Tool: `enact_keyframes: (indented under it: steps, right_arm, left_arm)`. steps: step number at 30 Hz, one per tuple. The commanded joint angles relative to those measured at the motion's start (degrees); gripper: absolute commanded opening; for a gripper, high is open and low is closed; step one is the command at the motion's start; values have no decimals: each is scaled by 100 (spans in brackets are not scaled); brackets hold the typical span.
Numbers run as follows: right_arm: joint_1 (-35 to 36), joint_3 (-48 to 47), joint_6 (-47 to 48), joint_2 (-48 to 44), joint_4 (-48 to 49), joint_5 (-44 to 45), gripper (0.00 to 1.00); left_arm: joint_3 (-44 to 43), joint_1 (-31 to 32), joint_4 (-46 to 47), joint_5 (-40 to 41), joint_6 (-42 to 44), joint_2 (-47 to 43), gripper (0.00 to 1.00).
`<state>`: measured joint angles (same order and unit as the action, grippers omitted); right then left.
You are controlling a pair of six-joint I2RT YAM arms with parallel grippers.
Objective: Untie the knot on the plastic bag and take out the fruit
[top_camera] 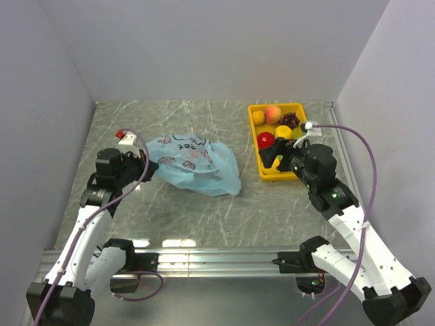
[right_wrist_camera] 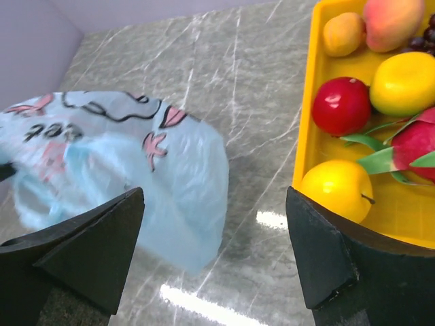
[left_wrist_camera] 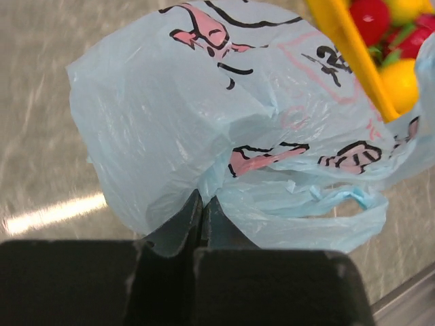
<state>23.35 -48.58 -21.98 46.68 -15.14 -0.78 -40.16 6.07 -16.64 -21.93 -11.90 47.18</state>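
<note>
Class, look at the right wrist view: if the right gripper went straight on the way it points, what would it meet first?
Probably the bare table, in the gap between the plastic bag and the yellow tray. The open right gripper aims between them, though depth is unclear.

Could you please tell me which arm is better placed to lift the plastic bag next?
Left, probably: the left claw is shut on the plastic bag; the right claw hangs open by the yellow tray.
</note>
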Motion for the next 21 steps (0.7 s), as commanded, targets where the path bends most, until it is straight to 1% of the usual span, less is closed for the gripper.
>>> enact_keyframes:
  steps: [1,2,3,4,5,6,7,8,10,11,13,14,17,18,19,21]
  right_arm:
    - [73,182,150,-159,-7,-107,90]
    - [81,225,167,-202,-33,-72,91]
    - [73,243,194,-220,-77,-54,90]
    - [73,278,237,-238,-86,-46,90]
    - [64,296,246,-290,-86,-45,90]
    - [81,322,281,-317,-121,-37,90]
    - [73,323,282,-326,-147,-11,90]
    - [73,331,290,-361,-174,7,90]
    - [73,323,282,-387,-262,69,90]
    - [81,279,273,-396,-297,69,90]
    - [81,148,282,-387,-420,192,90]
    - [82,86,299,-361,-455,201,90]
    - [73,-152,378,-387,-657,411,90]
    - [73,-204,422,-422,-744,542,90]
    - [73,-283,448,-466,-806,857,90]
    - [82,-380,510,-624,-981,1219,91]
  left_arm:
    - [385,0,197,1031,-1056,-138,1]
    - [526,0,214,1364,-1182,-174,1]
    - [579,-9,232,1524,-1270,-191,1]
    - [606,-18,197,1708,-1488,-218,1]
    - [597,-26,179,2032,-1560,-200,1]
    - [571,-44,162,2157,-1613,-183,1]
    - [519,-61,14,2271,-1805,-87,1]
    - [318,-70,-66,2673,-1885,-25,1]
    - [36,-149,-224,3036,-2174,246,0]
    - [-383,-210,-417,3124,-2254,361,0]
    - [-851,-438,-602,3230,-2404,738,1]
    - [-1271,-509,-742,3309,-2439,845,1]
    - [-1809,-772,-779,3625,-2361,1100,1]
    - [-1872,-834,-718,3704,-2317,1109,0]
    - [-1907,-861,-665,3775,-2195,1101,0]
    - [-1890,-879,-499,3740,-2028,1066,1]
